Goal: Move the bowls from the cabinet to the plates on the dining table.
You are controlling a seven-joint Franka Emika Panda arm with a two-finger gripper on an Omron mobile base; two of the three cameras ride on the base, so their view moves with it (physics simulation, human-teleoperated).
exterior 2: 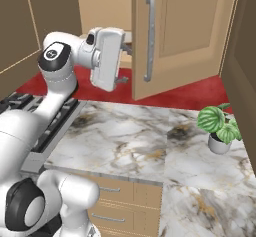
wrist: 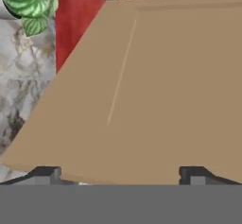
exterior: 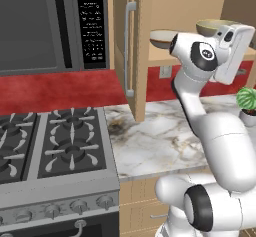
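Observation:
The cabinet (exterior: 165,56) stands open above the counter. On its wooden shelf sit two bowls: a wide shallow one with a tan rim (exterior: 162,37) and a deeper olive-beige one (exterior: 211,27), partly behind my wrist. My gripper (exterior 2: 126,62) hangs at shelf height in front of the opening, open, with nothing between its fingertips (wrist: 45,175). Its hand camera faces a tan cabinet door panel (wrist: 142,86) at close range. The plates and the dining table are out of view.
An open door with a grey bar handle (exterior: 130,46) juts out left of the shelf; another open door (exterior 2: 185,31) stands to the right. A small potted plant (exterior 2: 220,126) sits on the marble counter (exterior: 150,141). Stove (exterior: 50,141) and microwave (exterior: 45,26) lie left.

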